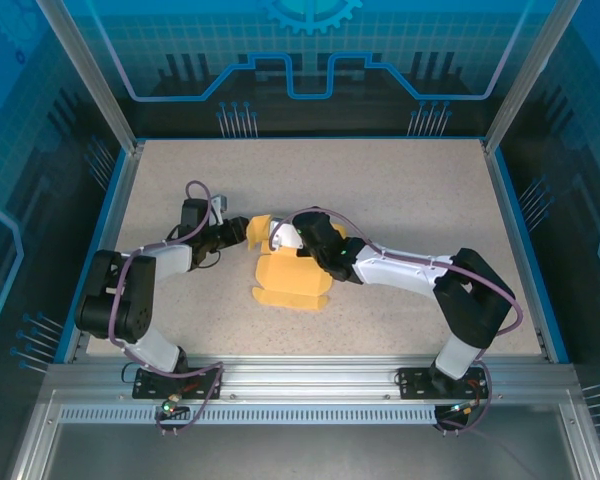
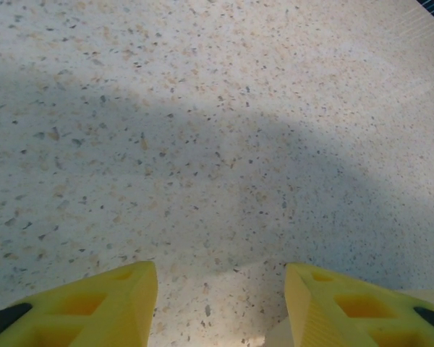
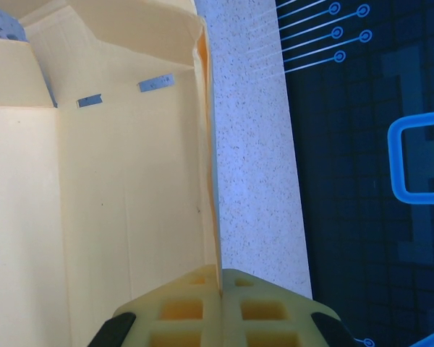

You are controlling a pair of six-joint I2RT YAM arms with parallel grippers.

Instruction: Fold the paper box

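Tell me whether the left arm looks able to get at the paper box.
Probably yes. The left claw stands open right beside the paper box, with nothing between them. The right claw, shut on one wall of it, crowds that spot a little.

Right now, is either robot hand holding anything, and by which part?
The right gripper is shut on the paper box, pinching the thin edge of a raised side flap. The left gripper is open, holding nothing.
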